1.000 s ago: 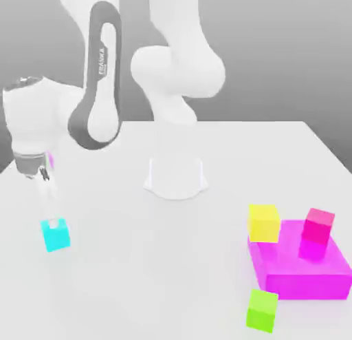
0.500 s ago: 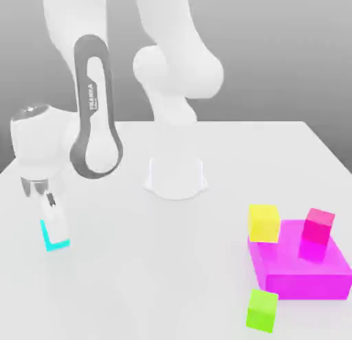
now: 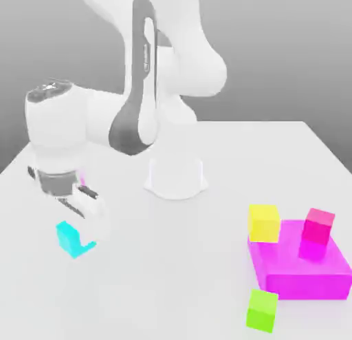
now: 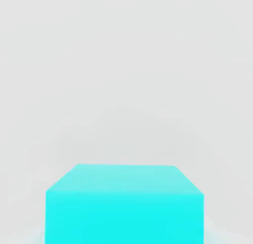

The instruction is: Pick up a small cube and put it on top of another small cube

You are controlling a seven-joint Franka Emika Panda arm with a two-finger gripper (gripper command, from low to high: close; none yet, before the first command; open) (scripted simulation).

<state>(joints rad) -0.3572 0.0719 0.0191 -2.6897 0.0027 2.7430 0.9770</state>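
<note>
The small cube (image 3: pixel 71 238) is bright cyan and sits at the exterior view's left, tilted, just above or on the white table (image 3: pixel 172 263). My gripper (image 3: pixel 86 230) reaches down onto it from the white hand (image 3: pixel 58 135), shut on it, and one pale finger (image 3: pixel 93 211) covers part of the cube. The hand view shows the same small cube (image 4: pixel 123 203) close up between the jaws. A yellow cube (image 3: pixel 264 222) and a green cube (image 3: pixel 262 310) of the same size rest at the exterior view's right.
A large flat magenta block (image 3: pixel 299 270) lies at the exterior view's right with a small pink cube (image 3: pixel 319 226) on it. The yellow cube sits on its back left corner. The arm's round white base (image 3: pixel 175 177) stands mid-table.
My gripper has come down and gone from open to shut around the cyan cube. The hand has turned and shifted slightly right, and the cube now sits tilted.
</note>
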